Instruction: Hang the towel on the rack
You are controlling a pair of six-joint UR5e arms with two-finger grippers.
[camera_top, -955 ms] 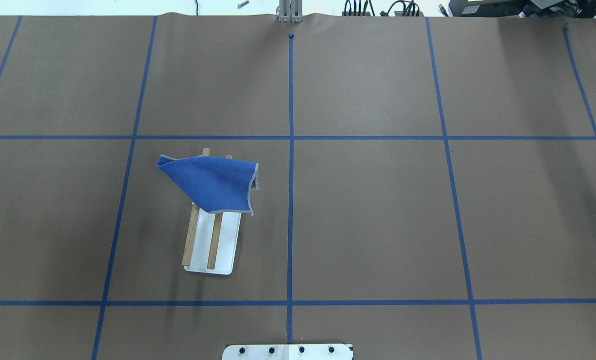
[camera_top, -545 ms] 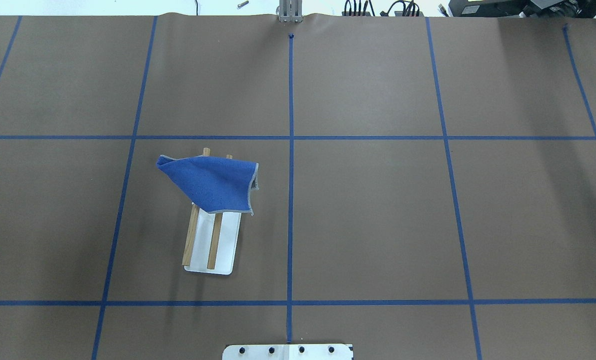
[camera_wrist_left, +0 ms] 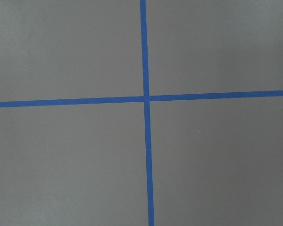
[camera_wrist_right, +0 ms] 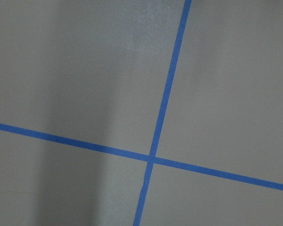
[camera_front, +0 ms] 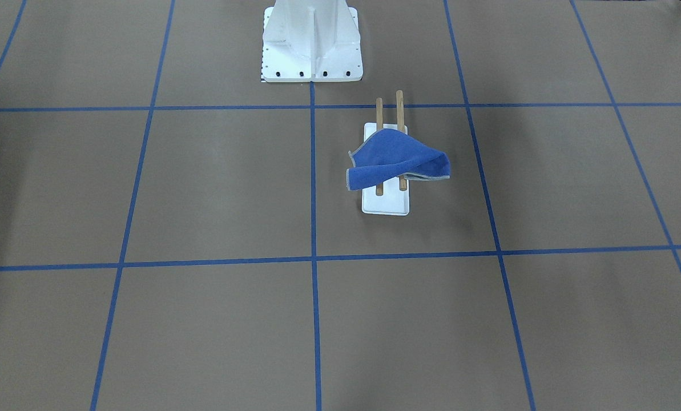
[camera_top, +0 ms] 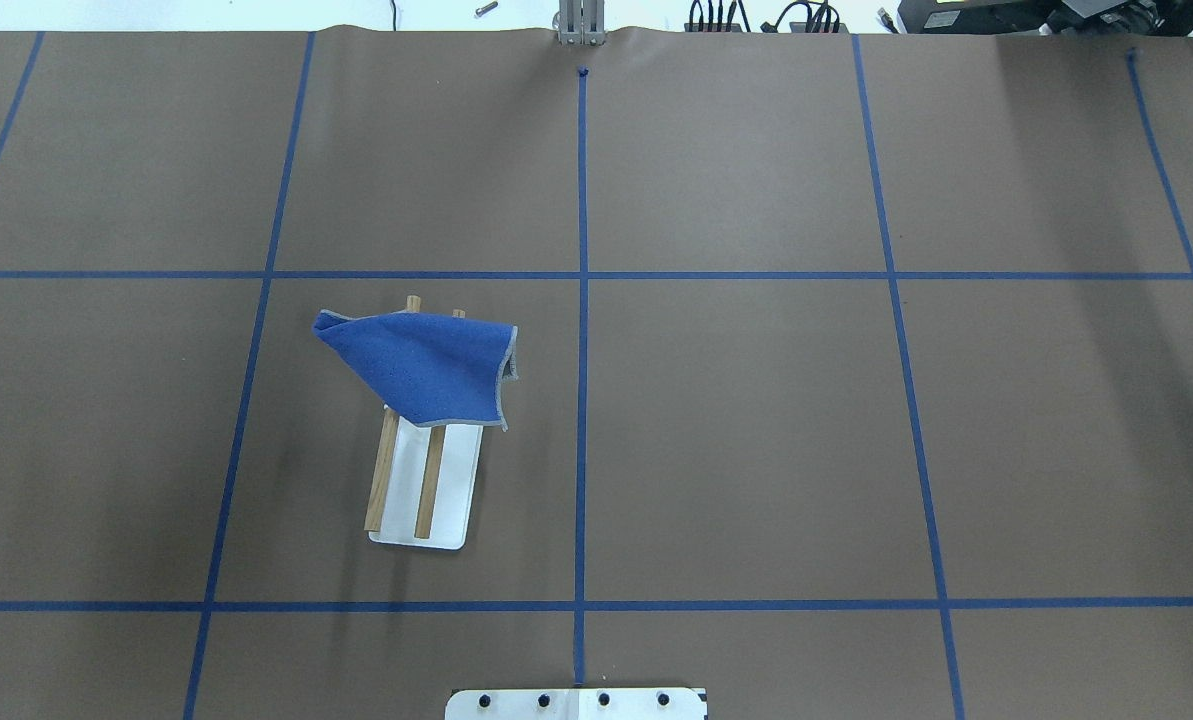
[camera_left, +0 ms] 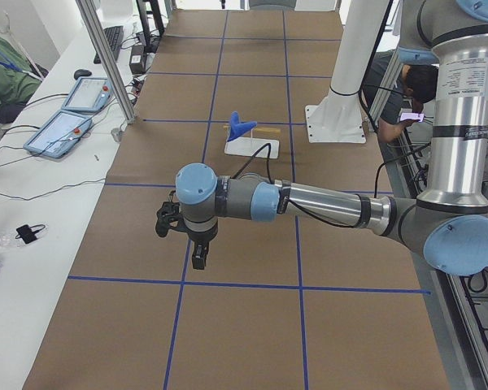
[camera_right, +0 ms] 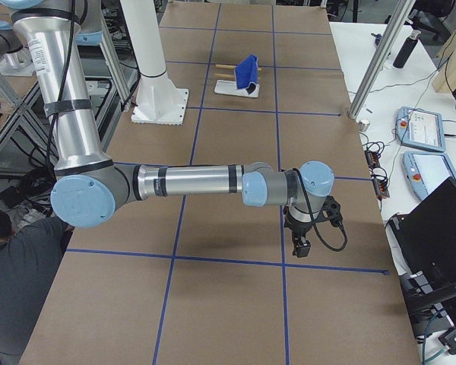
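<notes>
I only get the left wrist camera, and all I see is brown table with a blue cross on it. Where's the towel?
Observer: The towel lies draped across both wooden bars of the rack, at the rack's end away from the white pedestal.
Operator: Is my gripper close to it?
Observer: No. The left gripper hangs over bare table, well apart from the rack and nearer the table's left end.
Operator: What about the other arm?
Observer: The right gripper hangs near the opposite end of the table, also far from the towel. I cannot tell whether it is open or shut.
</notes>
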